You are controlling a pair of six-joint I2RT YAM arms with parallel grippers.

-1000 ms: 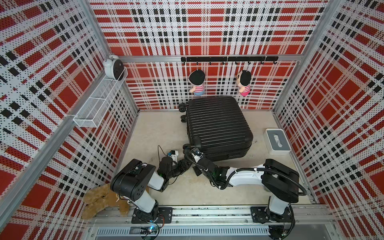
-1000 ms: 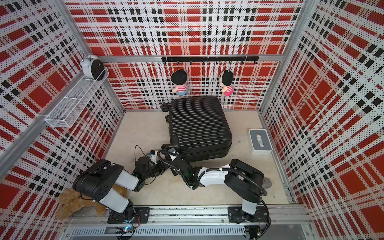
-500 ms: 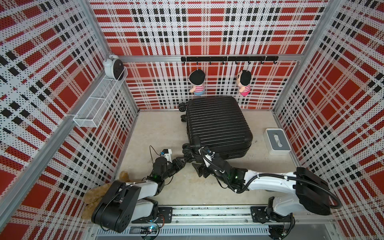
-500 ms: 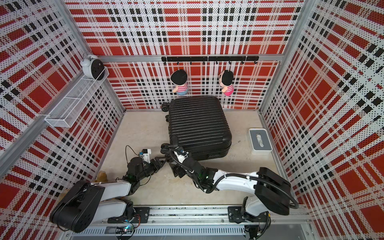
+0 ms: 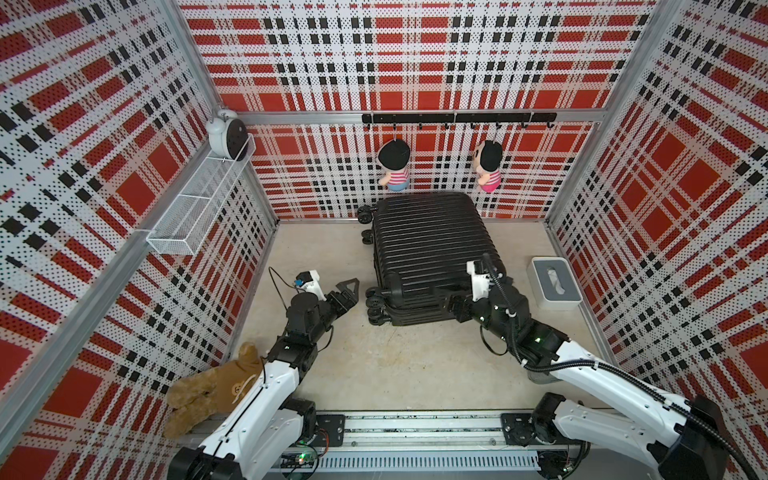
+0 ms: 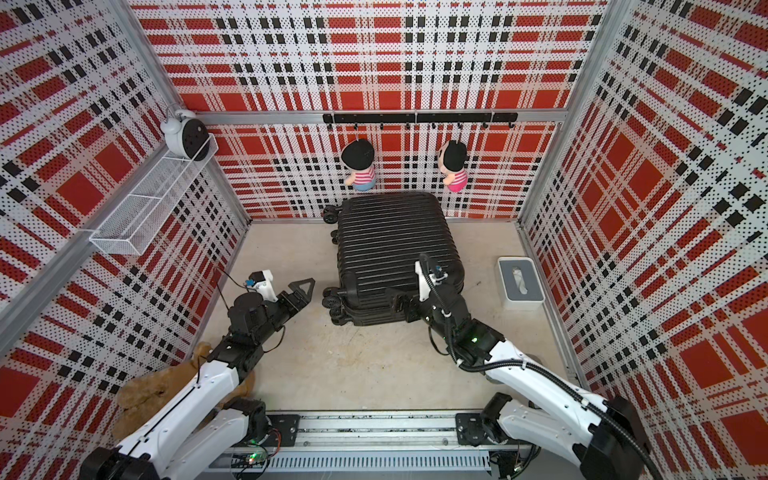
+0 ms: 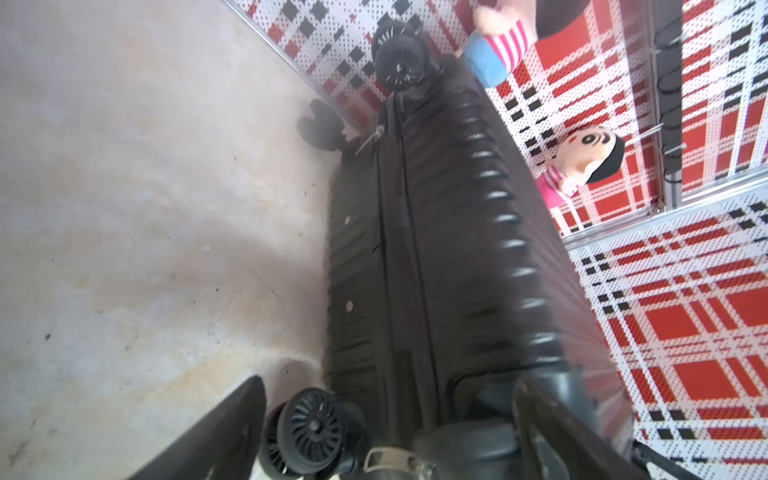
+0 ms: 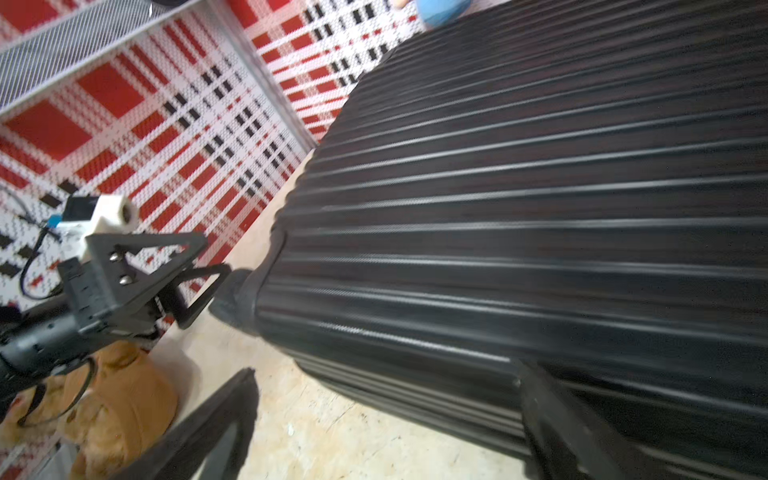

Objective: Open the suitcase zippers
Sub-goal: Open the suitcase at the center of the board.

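Grippers both spread and empty: left gripper [image 5: 348, 293] just beside the near wheels [image 5: 375, 302] of the suitcase [image 5: 428, 245]; right gripper [image 5: 449, 305] at its near edge. Suitcase lies flat at mid-tabletop [image 5: 395, 365], zipper [image 7: 392, 249] running along its side seam, far end near the back wall.

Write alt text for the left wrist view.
A black suitcase lies on a beige floor, seen along its side seam, a wheel nearest. The left hand shows open fingers in the foreground; two dolls hang on the plaid wall behind.
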